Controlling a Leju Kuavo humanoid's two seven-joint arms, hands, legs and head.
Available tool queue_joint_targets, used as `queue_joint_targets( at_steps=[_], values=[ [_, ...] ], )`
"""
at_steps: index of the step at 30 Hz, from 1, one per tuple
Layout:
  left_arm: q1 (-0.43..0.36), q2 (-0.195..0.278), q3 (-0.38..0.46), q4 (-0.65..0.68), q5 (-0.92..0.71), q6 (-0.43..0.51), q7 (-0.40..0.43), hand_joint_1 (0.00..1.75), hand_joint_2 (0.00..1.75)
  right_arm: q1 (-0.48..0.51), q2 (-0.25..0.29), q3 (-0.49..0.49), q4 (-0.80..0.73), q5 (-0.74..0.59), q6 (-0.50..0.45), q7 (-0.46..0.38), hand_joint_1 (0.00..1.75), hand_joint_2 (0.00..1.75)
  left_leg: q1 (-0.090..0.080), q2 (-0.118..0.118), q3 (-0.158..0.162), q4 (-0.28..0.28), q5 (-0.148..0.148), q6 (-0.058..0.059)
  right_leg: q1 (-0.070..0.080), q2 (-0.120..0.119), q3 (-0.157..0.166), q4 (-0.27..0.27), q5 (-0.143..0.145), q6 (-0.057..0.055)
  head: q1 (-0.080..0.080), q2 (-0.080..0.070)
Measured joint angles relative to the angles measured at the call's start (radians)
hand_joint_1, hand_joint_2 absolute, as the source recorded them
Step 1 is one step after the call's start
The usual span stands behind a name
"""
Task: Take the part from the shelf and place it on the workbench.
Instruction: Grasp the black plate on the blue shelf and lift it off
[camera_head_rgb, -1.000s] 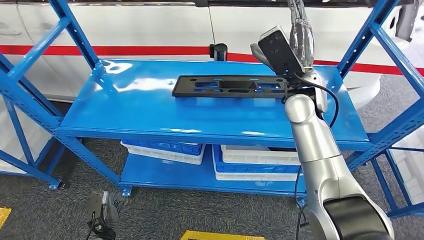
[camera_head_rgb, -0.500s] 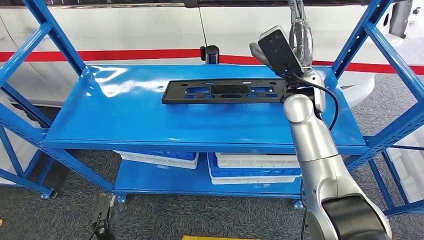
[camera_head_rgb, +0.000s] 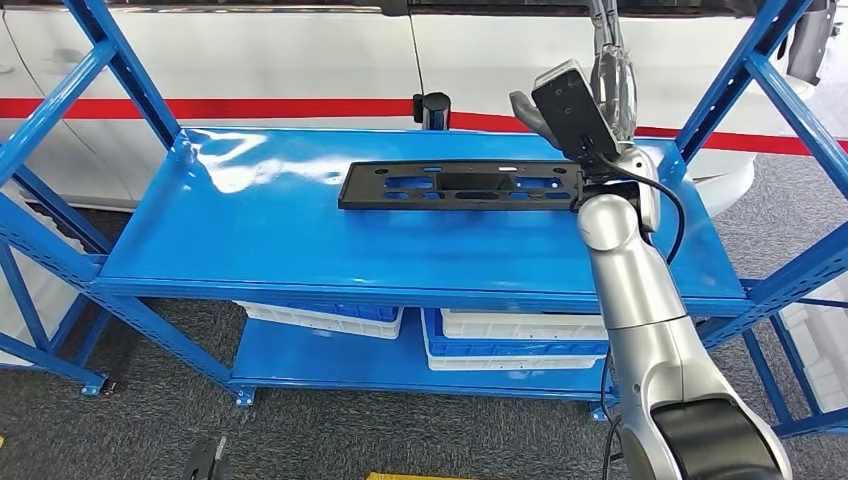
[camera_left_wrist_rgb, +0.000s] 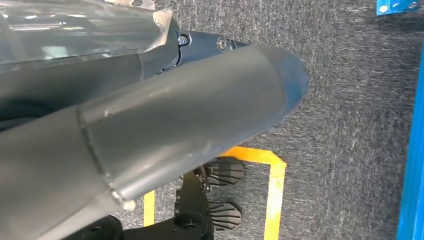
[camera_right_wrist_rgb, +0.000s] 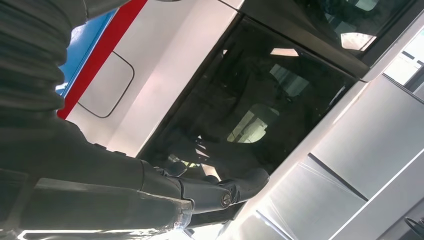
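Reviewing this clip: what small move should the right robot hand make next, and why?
Probably lower onto the near end of the black part and close on it. The part lies flat on the blue shelf, while the right robot hand is raised above its right end, holding nothing visible.

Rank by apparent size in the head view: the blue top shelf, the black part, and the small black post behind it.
1. blue top shelf, largest by far.
2. black part, long and flat.
3. small black post, smallest, though farthest from the camera.
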Motion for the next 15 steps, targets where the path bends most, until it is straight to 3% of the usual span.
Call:
queue_joint_targets(
  at_steps=[9, 15],
  values=[
    [0.074, 0.0, 0.055, 0.023, 0.079, 0.067, 0.158, 0.0, 0.0, 0.026, -0.009, 0.044, -0.027, 0.004, 0.023, -0.002, 0.0, 1.75, 0.003, 0.004, 0.001, 0.0, -0.001, -0.001, -0.004, 0.001, 0.001, 0.0, -0.001, 0.002, 0.0, 0.0],
    [0.118, -0.002, 0.074, 0.031, 0.065, 0.084, 0.177, 0.0, 0.0, 0.107, 0.007, 0.215, -0.08, 0.219, 0.059, 0.049, 0.0, 1.75, 0.007, 0.004, 0.001, 0.0, -0.003, -0.003, -0.001, 0.001, 0.001, 0.0, -0.003, 0.003, 0.0, 0.0]
  ],
)
